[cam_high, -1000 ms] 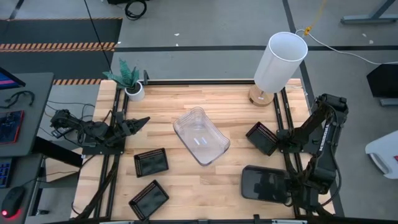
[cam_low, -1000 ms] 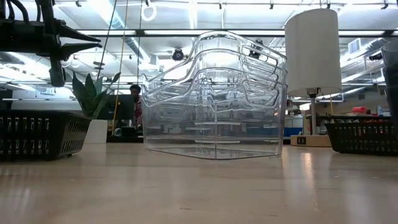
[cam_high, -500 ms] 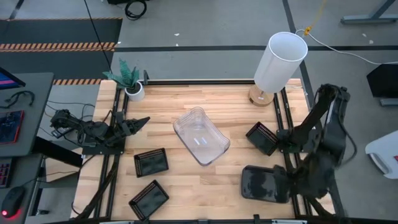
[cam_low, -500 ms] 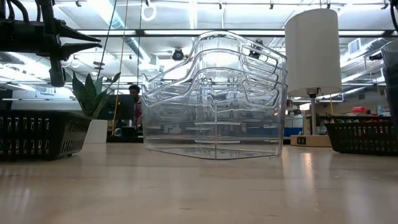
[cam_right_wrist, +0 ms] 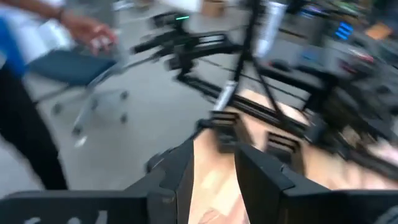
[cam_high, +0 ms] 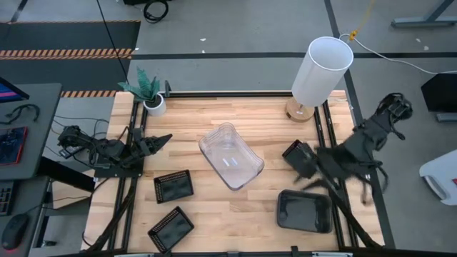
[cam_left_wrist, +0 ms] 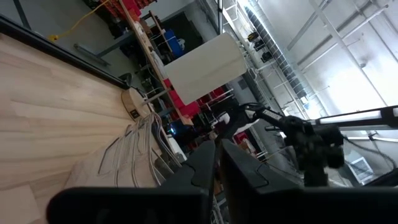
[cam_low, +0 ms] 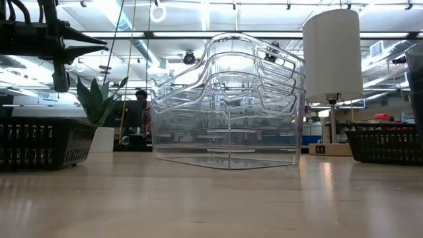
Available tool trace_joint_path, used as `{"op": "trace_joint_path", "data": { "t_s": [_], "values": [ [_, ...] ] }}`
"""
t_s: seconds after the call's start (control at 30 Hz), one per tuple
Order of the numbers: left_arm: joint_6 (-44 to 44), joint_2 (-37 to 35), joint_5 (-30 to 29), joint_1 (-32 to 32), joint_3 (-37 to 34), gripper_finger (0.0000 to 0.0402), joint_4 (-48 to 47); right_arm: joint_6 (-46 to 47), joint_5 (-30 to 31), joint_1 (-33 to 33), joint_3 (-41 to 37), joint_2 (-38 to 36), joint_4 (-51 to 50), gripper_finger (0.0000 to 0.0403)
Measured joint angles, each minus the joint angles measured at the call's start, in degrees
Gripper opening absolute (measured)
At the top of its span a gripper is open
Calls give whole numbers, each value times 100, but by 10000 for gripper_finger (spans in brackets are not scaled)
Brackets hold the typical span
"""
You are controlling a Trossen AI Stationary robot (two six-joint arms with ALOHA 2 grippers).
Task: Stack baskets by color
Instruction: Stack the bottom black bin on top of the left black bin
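Note:
A nested stack of clear baskets (cam_high: 230, 155) stands mid-table on its base, filling the middle of the low view (cam_low: 228, 106). Two small black slatted baskets (cam_high: 173, 187) (cam_high: 171, 227) lie near left, and a third (cam_high: 298, 157) lies at the right. A smoky-grey basket (cam_high: 305, 210) rests near the right front corner. My right gripper (cam_high: 314, 173), blurred, hangs above the table between the third black basket and the grey one; its wrist view shows it open (cam_right_wrist: 214, 168) and empty. My left gripper (cam_high: 163, 139) waits shut at the left edge (cam_left_wrist: 217, 168).
A tall white lamp shade (cam_high: 321, 71) on a wooden foot stands at the far right. A small potted plant (cam_high: 151, 96) sits at the far left. Black frame rails (cam_high: 330, 135) run along both sides of the table. A person (cam_right_wrist: 37, 37) shows beyond the table.
My right gripper has risen from over the smoky-grey basket and swung toward the table's middle and far side, tipping from pointing down to almost level. The grey basket now lies fully uncovered where it was. The other baskets have kept their places.

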Motion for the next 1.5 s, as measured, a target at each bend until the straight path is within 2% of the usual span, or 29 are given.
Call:
{"op": "trace_joint_path", "data": {
  "t_s": [0.13,0.23,0.37,0.47,0.6,0.7,0.87,0.93,1.0,1.07,1.13,1.33,1.5],
  "values": [
    [0,0,0,0,0,31,0,1252,527,-590,0,-73,-220,122],
    [0,0,1,0,0,35,0,2490,1002,-852,0,-105,-972,122],
    [-23,0,-5,-2,1,35,14,3781,962,-1160,0,-2,-2224,122],
    [-382,-4,-9,0,0,32,151,3857,815,-1348,-2,140,-2713,122],
    [-576,-2,-277,-2,0,28,209,3431,562,-1538,-2,206,-2632,122],
    [-1030,-2,-456,-1,2,29,284,3456,744,-1641,0,203,-2521,121],
    [-1094,-2,-453,0,1,31,460,3208,1061,-1791,0,212,-2104,121],
    [-892,-3,-126,0,22,26,734,3106,1061,-1857,0,212,-1929,121],
    [-663,23,658,-2,251,18,609,3117,1061,-1898,2,212,-1899,121],
    [-626,158,1266,-36,677,11,308,3132,1070,-1929,2,212,-1921,121],
    [-622,462,1554,-115,1212,6,-358,3101,1074,-1965,2,212,-1919,121],
    [-607,2032,2145,-372,3165,3,-2931,3110,1077,-2109,2,212,-1919,121],
    [-707,3613,3325,-572,4470,2,-4268,3108,1076,-2116,2,212,-1919,121]
  ]
}}
